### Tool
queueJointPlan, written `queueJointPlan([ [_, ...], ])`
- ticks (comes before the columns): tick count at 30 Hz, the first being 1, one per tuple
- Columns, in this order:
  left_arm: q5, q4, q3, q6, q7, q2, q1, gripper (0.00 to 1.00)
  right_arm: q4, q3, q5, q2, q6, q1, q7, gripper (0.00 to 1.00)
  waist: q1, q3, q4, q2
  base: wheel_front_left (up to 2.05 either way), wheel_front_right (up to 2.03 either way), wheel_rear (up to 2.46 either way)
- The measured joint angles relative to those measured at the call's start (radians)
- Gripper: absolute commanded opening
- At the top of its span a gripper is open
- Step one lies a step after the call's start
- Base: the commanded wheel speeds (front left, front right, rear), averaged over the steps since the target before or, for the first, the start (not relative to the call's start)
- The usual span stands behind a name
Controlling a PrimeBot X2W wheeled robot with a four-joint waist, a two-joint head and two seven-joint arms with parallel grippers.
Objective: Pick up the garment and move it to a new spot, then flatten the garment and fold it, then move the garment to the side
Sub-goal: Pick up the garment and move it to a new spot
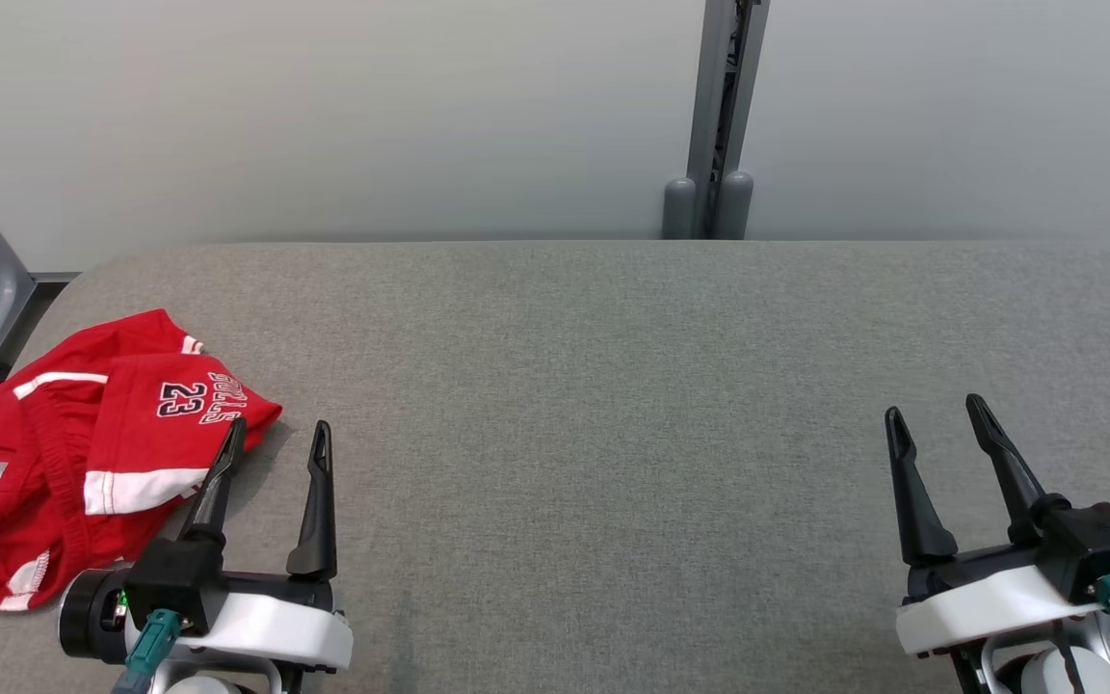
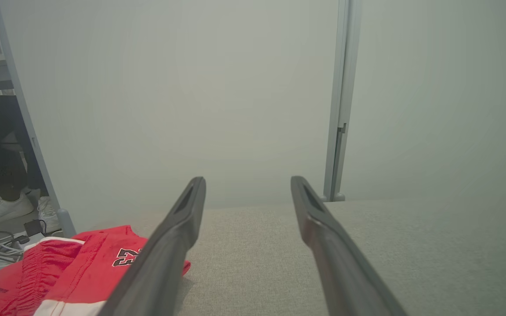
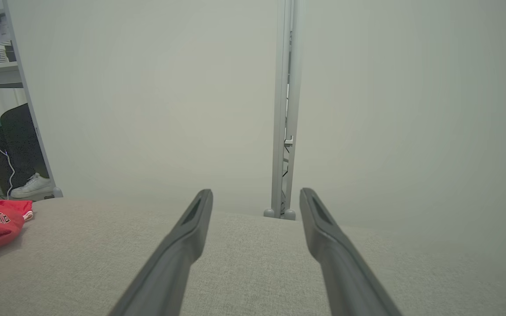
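Grey cloth-covered desk (image 1: 594, 386), backed by a pale wall. A crumpled red garment (image 1: 92, 453), possibly shorts, is heaped at eight o'clock. The left claw (image 1: 279, 427) is held spread beside it, likely readied for pickup; the right claw (image 1: 934, 408), also spread, is parked at four o'clock.

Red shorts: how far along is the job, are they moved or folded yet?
Done: nothing clearly. The red shorts lie rumpled at the left edge of the grey table, not flat or neatly folded. In hand: nothing; the left hand is open right beside them, the right hand open far across the table. Left, as it looks: pick up, move, flatten, fold, set aside.
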Motion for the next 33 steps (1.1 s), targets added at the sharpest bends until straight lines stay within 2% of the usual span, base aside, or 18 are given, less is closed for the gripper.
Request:
queueJointPlan([
  [13, -0.010, 0.014, 0.005, 0.000, 0.000, 0.000, 0.000, 1.00, 0.020, 0.028, 0.031, 0.000, 0.000, 0.012, 0.000, 1.00, 0.0000, 0.001, 0.113, 0.0000, 0.00, 0.00, 0.00],
  [33, -0.030, 0.058, 0.060, -0.005, 0.000, 0.000, 0.020, 1.00, 0.049, 0.110, 0.082, 0.000, 0.000, 0.017, -0.001, 1.00, 0.0000, -0.021, 0.404, 0.0000, 0.00, 0.00, 0.00],
])
